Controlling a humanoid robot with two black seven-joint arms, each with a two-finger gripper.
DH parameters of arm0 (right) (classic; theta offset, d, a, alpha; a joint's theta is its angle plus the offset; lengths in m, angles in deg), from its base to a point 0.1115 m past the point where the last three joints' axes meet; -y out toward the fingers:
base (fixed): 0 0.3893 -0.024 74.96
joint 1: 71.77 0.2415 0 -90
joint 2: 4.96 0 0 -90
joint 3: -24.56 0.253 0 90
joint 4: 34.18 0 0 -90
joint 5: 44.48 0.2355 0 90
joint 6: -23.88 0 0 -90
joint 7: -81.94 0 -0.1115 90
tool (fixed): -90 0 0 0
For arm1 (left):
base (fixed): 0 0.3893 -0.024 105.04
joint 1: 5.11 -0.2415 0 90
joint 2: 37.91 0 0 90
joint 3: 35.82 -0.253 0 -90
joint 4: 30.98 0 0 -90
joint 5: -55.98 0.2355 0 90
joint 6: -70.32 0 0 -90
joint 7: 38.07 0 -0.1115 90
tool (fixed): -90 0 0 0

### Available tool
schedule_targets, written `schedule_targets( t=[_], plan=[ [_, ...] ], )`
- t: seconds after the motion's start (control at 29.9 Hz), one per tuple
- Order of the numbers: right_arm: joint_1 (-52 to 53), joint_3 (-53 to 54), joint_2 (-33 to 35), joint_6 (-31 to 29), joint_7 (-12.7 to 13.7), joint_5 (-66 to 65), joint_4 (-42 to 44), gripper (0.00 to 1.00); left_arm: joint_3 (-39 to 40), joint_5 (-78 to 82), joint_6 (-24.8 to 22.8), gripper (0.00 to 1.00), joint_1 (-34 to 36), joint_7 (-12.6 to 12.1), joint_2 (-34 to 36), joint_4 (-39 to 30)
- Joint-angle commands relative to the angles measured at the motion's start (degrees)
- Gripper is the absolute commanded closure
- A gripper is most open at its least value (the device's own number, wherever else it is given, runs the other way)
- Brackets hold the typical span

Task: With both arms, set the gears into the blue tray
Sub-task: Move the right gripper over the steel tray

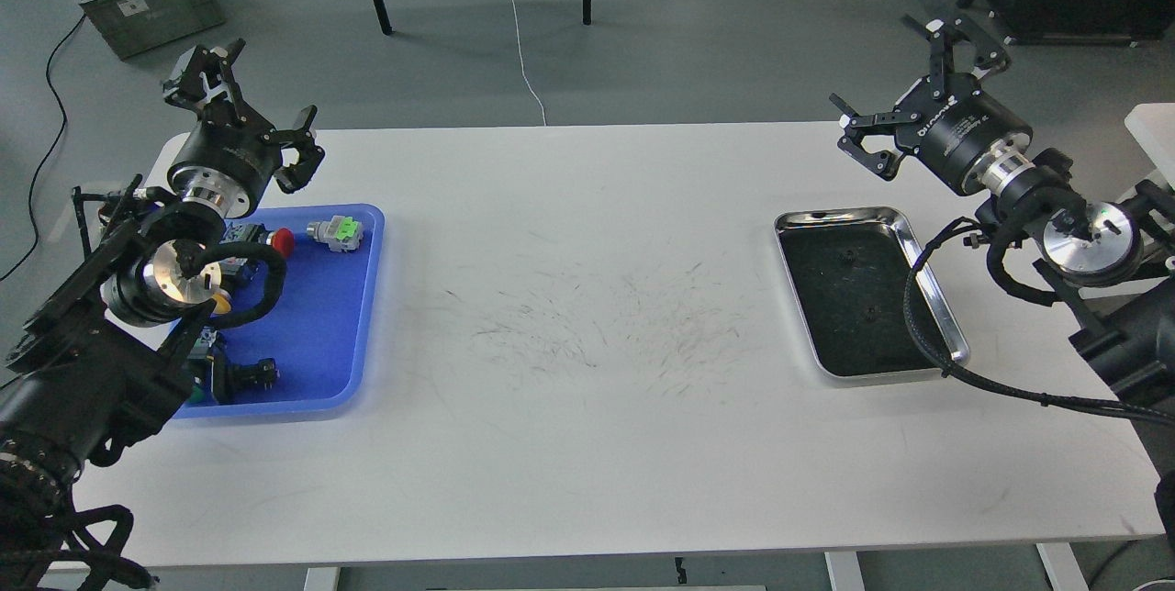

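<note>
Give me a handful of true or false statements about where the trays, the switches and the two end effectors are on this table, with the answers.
1. The shallow blue plastic tray sits on the left side of the white table. True.
2. The shiny steel tray with the dark inside holds a push-button switch with a green cap. False: the green-capped switch lies in the blue tray.
3. The left end effector is open and holds nothing. True.
4. The right end effector grips a red-capped switch. False: it is open and empty; the red-capped switch lies in the blue tray.
5. The two trays touch. False: bare table separates them.
</note>
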Motion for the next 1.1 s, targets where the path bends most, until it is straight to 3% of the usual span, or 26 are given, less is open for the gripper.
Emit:
schedule_targets(
  t=[0.0,0.87,1.07],
  plan=[
    [-3.0,3.7,-0.8,-0.3,0.1,0.0,-0.3,0.01,0.0,0.0,0.0,0.02,0.2,0.0,0.1,0.0],
    [-3.3,4.8,1.0,-2.3,-0.1,-0.7,-0.7,0.01,0.0,0.1,0.8,0.02,0.2,0.6,0.6,-0.5],
    [-1.7,-1.3,6.4,-2.4,0.0,-1.0,-3.4,0.01,0.0,0.1,0.7,0.02,0.2,0.6,0.5,-1.9]
  ],
)
